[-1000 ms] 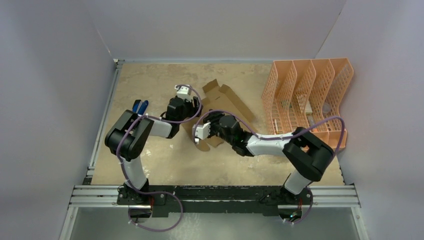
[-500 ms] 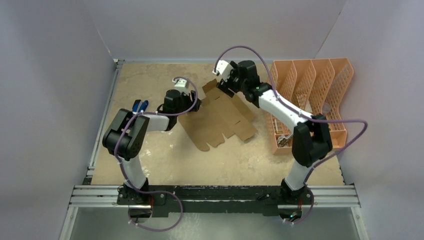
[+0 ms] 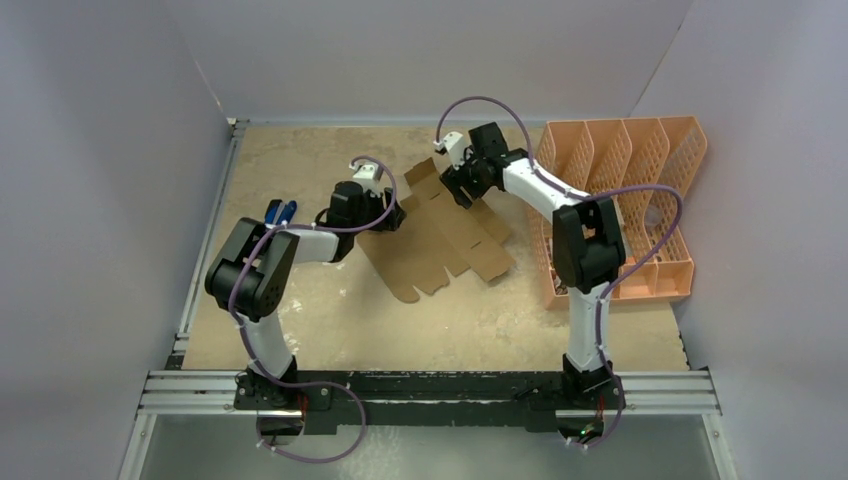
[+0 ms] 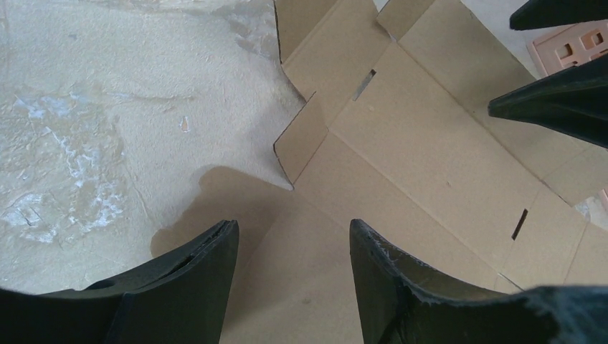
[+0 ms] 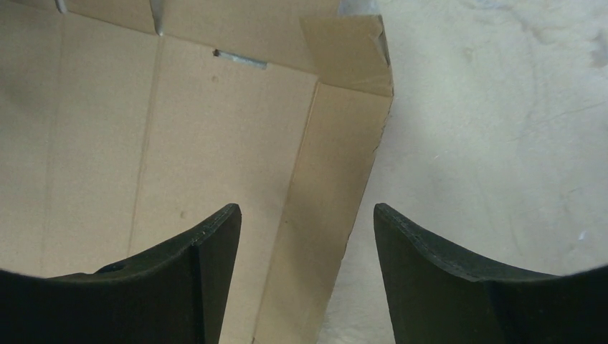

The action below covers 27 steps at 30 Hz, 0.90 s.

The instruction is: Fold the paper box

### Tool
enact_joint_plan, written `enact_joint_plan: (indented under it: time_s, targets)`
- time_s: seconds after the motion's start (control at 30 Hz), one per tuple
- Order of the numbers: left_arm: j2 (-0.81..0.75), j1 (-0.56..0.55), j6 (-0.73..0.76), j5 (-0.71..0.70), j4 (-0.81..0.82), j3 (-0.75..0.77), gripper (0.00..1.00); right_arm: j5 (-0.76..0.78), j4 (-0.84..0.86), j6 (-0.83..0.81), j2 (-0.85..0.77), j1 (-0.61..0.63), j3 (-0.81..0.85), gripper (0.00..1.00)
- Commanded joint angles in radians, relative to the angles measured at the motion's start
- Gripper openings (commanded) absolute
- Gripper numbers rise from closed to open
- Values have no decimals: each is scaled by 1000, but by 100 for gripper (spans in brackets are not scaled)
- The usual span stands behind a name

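Right gripper (image 5: 307, 212) swung from the near side of the sheet over to its far edge in the last second. Its jaws are spread now, straddling a side flap without pinching it. Paper box (image 3: 450, 238) lies flat and unfolded mid-table, near the orange organizer (image 3: 640, 170). Left gripper (image 4: 292, 228) hovers spread over the left edge. So no fold made yet; I reckon that far flap is next.

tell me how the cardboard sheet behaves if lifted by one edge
Probably light: the paper box is one thin flat sheet. It would likely hinge at its creases, not rise stiffly. Lying flat, it may slide if pushed.
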Motion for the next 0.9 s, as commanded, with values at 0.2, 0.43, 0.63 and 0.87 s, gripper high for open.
enact_joint_plan:
  time_s: [0.2, 0.43, 0.63, 0.87]
  targets:
    - [-18, 0, -23, 26, 30, -8, 57, -9, -74, 79, 19, -36, 32, 65]
    - [-14, 0, -30, 29, 39, -7, 56, -26, -71, 88, 27, -49, -3, 60]
    - [-20, 1, -44, 35, 54, -14, 56, -54, -84, 73, 42, -51, -7, 51]
    - [-41, 30, -81, 64, 87, -12, 56, -107, -116, 29, 48, -51, 11, 24]
